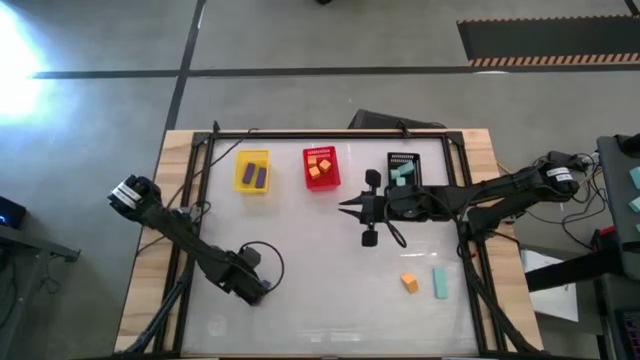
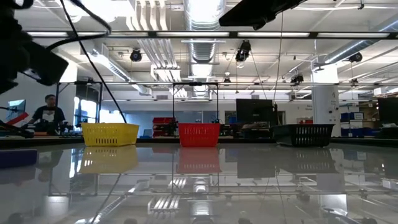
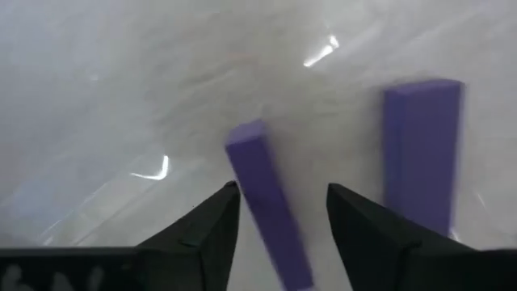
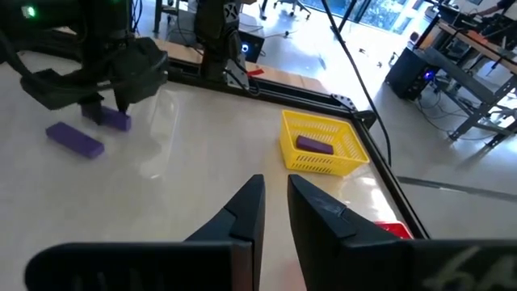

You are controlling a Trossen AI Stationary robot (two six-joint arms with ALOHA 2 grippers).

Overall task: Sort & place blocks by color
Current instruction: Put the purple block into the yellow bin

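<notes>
Our left hand [image 3: 279, 222] is spread, its fingers straddling a purple bar [image 3: 266, 202] flat on the tabletop [image 1: 330, 290] at about seven o'clock. The bar's long axis runs into the gap, slightly skewed, so we judge a grasp is being lined up. A second purple bar [image 3: 420, 153] lies just beside. Our right hand [image 4: 275, 210], nearly pressed together and empty, waits at two o'clock near the black basket [image 1: 403, 160].

Lighting is bright throughout. In the high view, strong glare burns out the floor at the upper left edge, and the glossy table [image 1: 330, 300] carries a pale sheen. In the low view, rows of ceiling lights mirror in the tabletop. The left wrist view is motion-blurred: both purple bars [image 3: 266, 206] smear, with streaks of glare nearby. The right wrist view is sharp, with daylight beyond.
</notes>
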